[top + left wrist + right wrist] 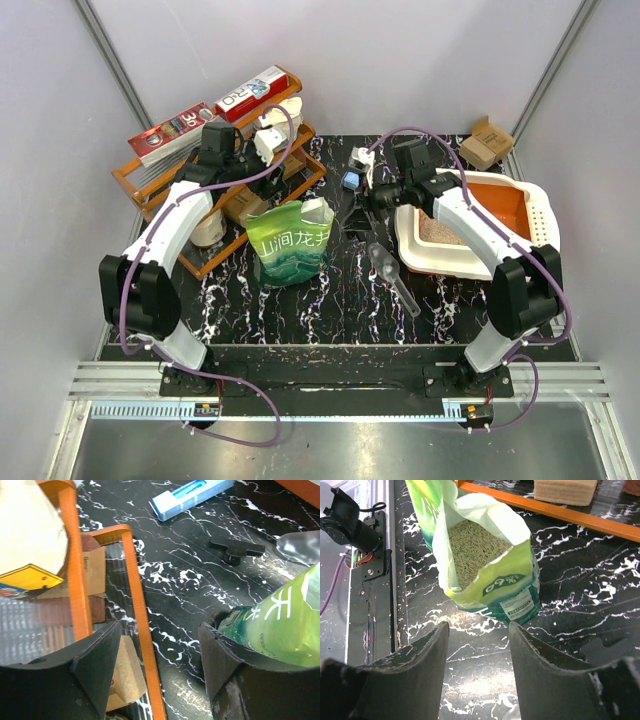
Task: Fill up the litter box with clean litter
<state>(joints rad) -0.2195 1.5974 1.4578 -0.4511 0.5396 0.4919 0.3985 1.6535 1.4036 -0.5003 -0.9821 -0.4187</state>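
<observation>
While both pincers stand apart with nothing in them, the job looks to be at the fetch-more-litter step. The right pincer (479, 630) faces the open mouth of the green pouch (490, 585), near it but not touching. The left pincer (160, 630) hangs between the orange rack (137, 605) and that pouch. The litter box (428, 262) sits on the right of the table (340, 320), beside the right pincer, with clean litter (440, 232) covering part of its floor. Next, I'd guess, comes a firm hold on the pouch or the clear scoop (392, 275).
</observation>
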